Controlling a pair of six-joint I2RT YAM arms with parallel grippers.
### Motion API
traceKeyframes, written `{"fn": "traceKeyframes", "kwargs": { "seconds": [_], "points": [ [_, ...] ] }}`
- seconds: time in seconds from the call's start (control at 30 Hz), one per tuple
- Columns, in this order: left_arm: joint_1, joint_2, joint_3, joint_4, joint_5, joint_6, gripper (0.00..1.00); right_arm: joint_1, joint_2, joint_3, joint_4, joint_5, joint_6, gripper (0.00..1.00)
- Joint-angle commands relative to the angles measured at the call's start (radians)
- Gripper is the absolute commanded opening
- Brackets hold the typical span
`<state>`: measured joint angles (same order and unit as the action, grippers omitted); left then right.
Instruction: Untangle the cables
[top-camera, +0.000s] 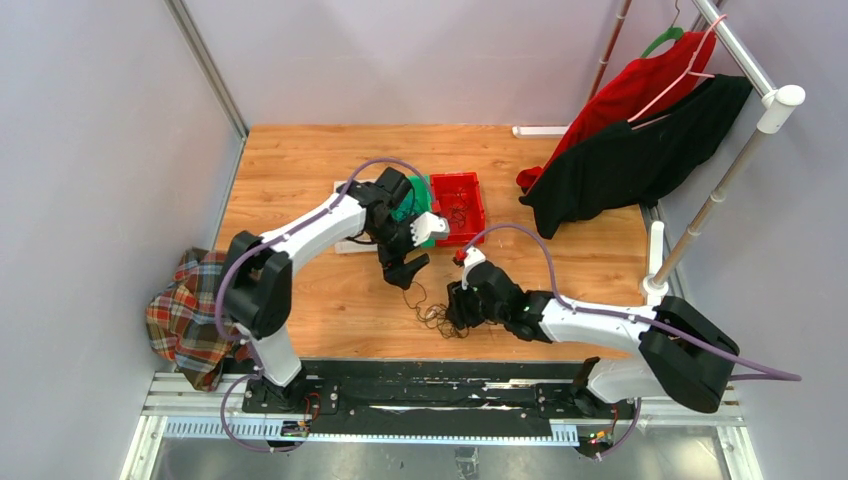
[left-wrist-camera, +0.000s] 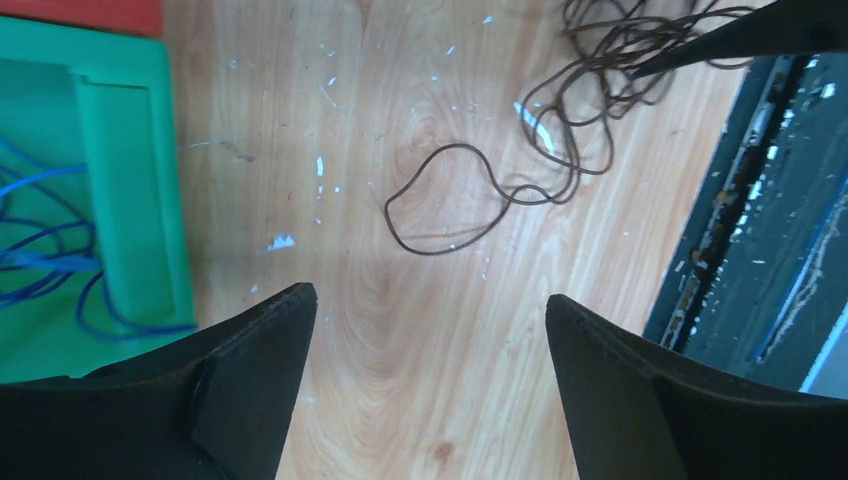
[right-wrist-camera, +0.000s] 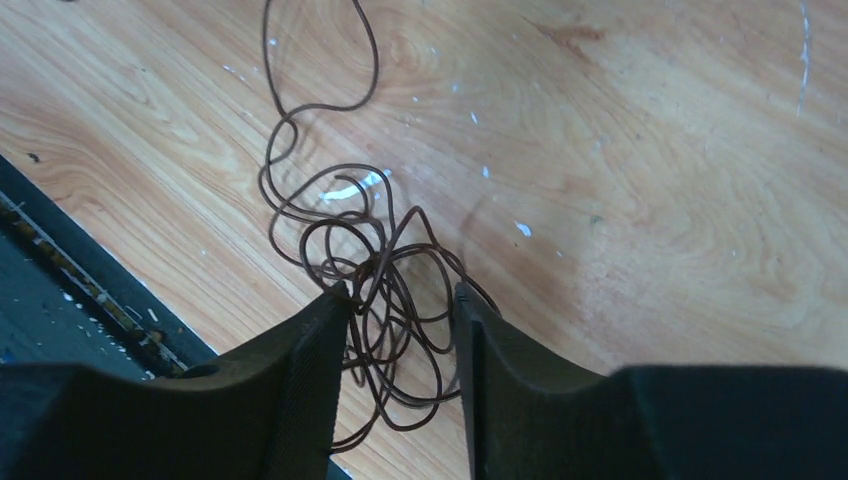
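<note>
A tangle of thin dark brown cable (top-camera: 432, 316) lies on the wooden table near its front edge. In the right wrist view the tangle (right-wrist-camera: 395, 270) sits between my right gripper's fingers; the right gripper (right-wrist-camera: 400, 292) is open and straddles the strands without pinching them. My left gripper (left-wrist-camera: 430, 295) is wide open and empty above bare wood, just short of a loose loop of the same cable (left-wrist-camera: 445, 200). Thin blue wire (left-wrist-camera: 50, 260) lies in a green bin (left-wrist-camera: 130, 150). In the top view the left gripper (top-camera: 405, 268) hovers up-left of the tangle and the right gripper (top-camera: 458, 305) is at it.
A red bin (top-camera: 460, 190) with dark wire in it stands behind the left gripper, beside the green bin (top-camera: 412, 200). Red and black garments (top-camera: 630, 150) hang on a rack at the right. A plaid cloth (top-camera: 185, 310) hangs off the left edge. A black rail (top-camera: 400, 390) runs along the front.
</note>
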<state>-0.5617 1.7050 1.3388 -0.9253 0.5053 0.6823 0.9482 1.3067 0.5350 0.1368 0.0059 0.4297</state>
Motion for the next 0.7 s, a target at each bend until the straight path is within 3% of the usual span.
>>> {"fn": "traceKeyframes", "kwargs": {
  "seconds": [0.0, 0.13, 0.27, 0.4, 0.67],
  "points": [
    [0.006, 0.094, 0.023, 0.061, -0.008, -0.027, 0.88, 0.02, -0.024, -0.046, 0.013, 0.082, 0.013, 0.39],
    [0.003, 0.117, -0.026, 0.193, -0.01, -0.127, 0.85, 0.02, -0.037, -0.072, -0.009, 0.114, -0.004, 0.29],
    [-0.006, 0.11, -0.07, 0.265, 0.013, -0.123, 0.85, 0.02, -0.037, -0.1, 0.0, 0.121, 0.001, 0.27],
    [-0.023, 0.136, -0.057, 0.24, 0.078, -0.074, 0.83, 0.021, -0.041, -0.113, 0.004, 0.133, 0.017, 0.25],
    [-0.069, 0.177, -0.059, 0.197, 0.074, -0.003, 0.78, 0.02, -0.091, -0.165, 0.042, 0.16, 0.049, 0.22]
  ]
}}
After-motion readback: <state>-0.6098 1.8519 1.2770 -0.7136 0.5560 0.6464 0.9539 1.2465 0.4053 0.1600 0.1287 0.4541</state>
